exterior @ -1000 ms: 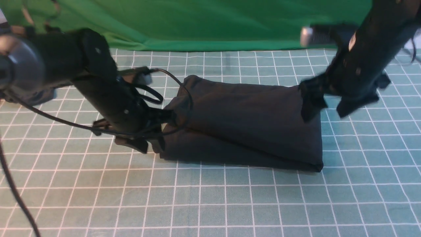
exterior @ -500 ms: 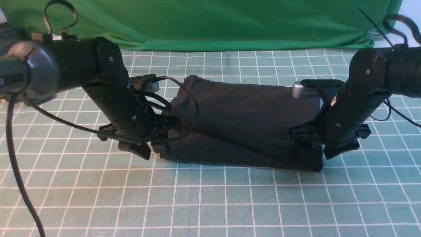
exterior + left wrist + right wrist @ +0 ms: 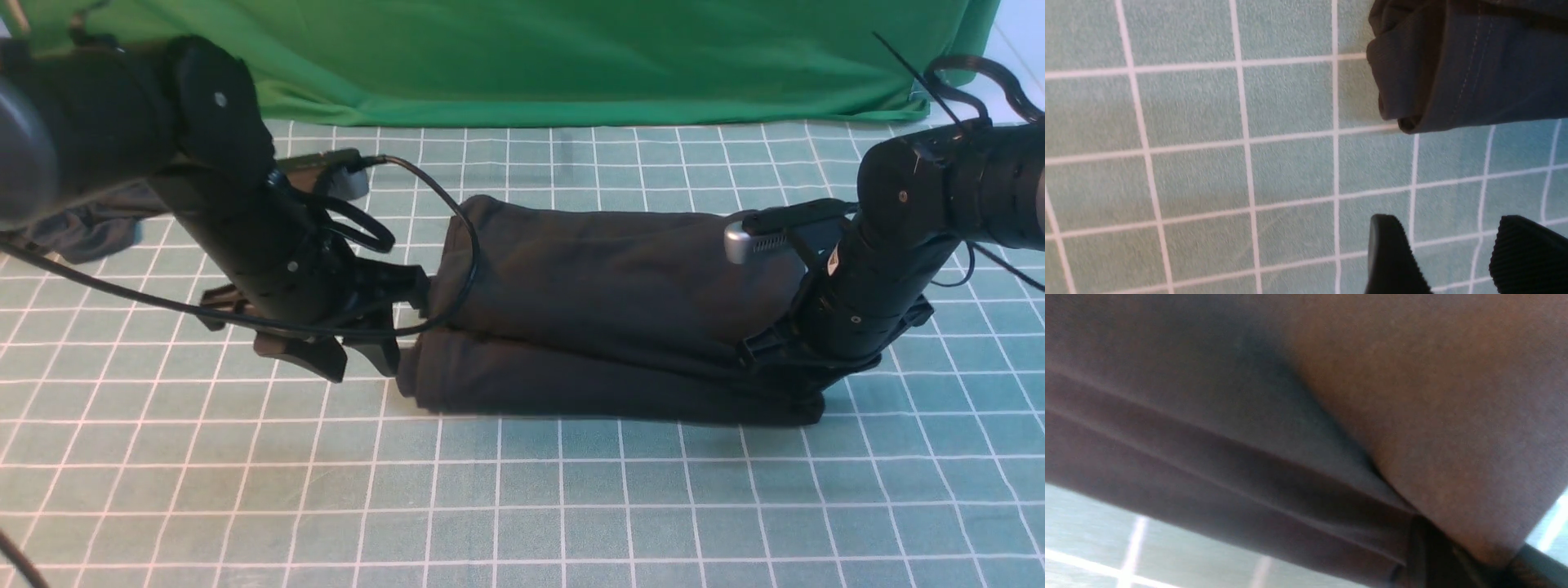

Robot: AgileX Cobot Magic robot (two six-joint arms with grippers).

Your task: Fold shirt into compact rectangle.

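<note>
Black shirt (image 3: 604,310) folded on gridded tabletop (image 3: 522,506); left fingers (image 3: 1392,253) apart just beside its left end; right fingers (image 3: 1433,559) clamped on cloth at its near right corner

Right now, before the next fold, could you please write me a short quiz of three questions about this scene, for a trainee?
1. True or false: the left gripper is closed on the shirt.
2. Where does the right gripper meet the shirt? A: at its end on the robot's right. B: at its end on the robot's left. C: at its middle.
3. Fill in: the backdrop behind the gridded mat is ____.
Key: 1 false, its jaws stand open beside the shirt, apart from it. 2 A, it pinches the folded fabric there. 3 green.
</note>
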